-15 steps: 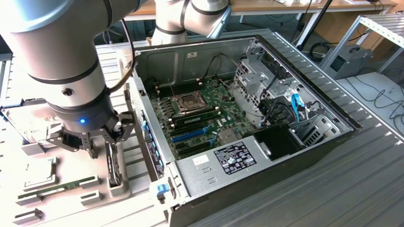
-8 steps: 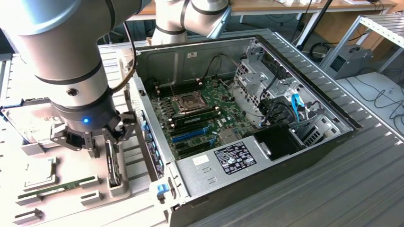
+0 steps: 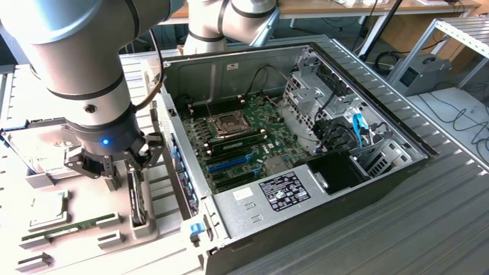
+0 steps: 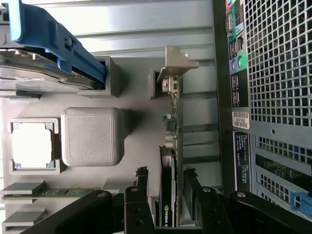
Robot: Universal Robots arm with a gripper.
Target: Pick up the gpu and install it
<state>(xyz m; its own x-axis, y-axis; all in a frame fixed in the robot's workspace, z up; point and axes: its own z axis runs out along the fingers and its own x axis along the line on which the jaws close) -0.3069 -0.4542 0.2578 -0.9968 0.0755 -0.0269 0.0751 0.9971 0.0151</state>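
The gpu (image 3: 137,201) stands on edge in a slot of the light grey parts tray (image 3: 164,226), to the exterior view's left of the open computer case (image 3: 359,189). In the wrist view the gpu (image 4: 171,146) is a thin dark card with its silvery end bracket (image 4: 176,62) at the far end. My gripper (image 3: 128,175) hangs right over the card. Its black fingers (image 4: 142,187) stand on either side of the card, open, with a gap showing on one side. In the wrist view my gripper (image 4: 167,192) straddles the card's near half.
On the tray lie a silver hard drive with blue frame (image 3: 38,150) (image 4: 48,48), a processor (image 3: 48,215) (image 4: 31,145) and a green memory stick (image 3: 70,227) (image 4: 53,192). The case's motherboard (image 3: 244,140) shows blue card slots (image 3: 229,164). The case's perforated rear panel (image 4: 278,73) runs close beside the card.
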